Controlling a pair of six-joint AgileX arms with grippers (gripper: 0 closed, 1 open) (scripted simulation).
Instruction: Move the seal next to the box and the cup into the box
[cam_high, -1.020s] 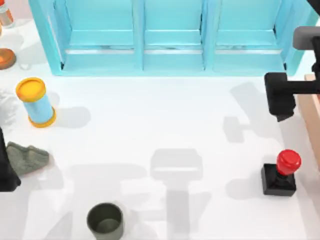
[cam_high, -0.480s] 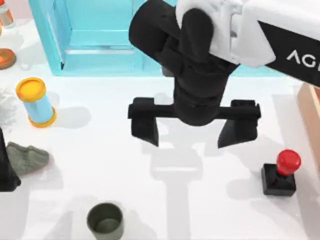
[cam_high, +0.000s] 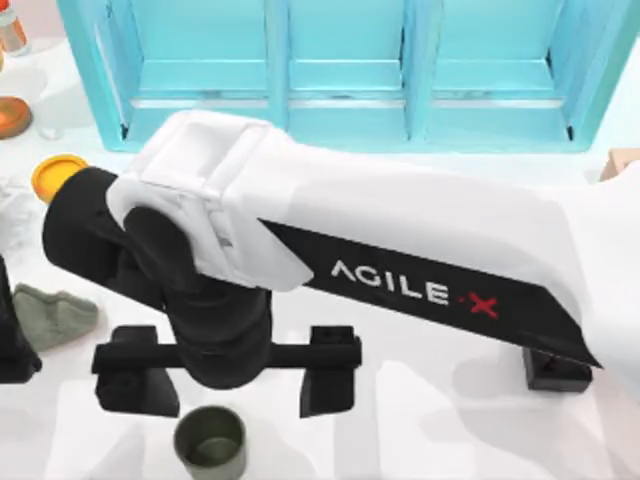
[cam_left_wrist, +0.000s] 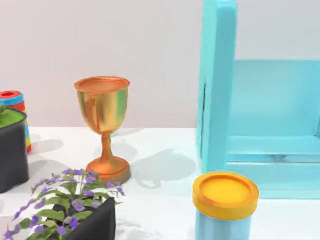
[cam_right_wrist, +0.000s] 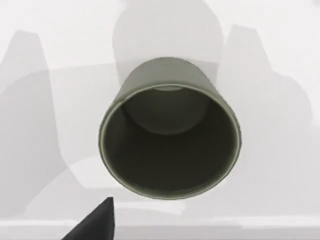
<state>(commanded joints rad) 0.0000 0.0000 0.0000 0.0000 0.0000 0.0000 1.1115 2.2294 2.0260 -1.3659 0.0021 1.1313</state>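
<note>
Right gripper (cam_high: 233, 385) reaching across table from right, fingers spread wide, hovering just above cup (cam_high: 211, 442). Cup upright on table (cam_high: 420, 440), near front edge, left of centre, untouched; open mouth seen from above in right wrist view (cam_right_wrist: 170, 142). Seal (cam_high: 556, 372) at right, mostly hidden under arm. Box (cam_high: 622, 160) corner at far right edge. Left gripper (cam_high: 12, 345) parked at left edge, finger state not discernible.

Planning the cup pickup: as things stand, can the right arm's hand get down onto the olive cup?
Probably yes. The right hand hangs open just above the cup, which stands upright and empty, apart from other things on the table. The hand sits slightly off the cup's centre, so a small shift seems needed.
</note>
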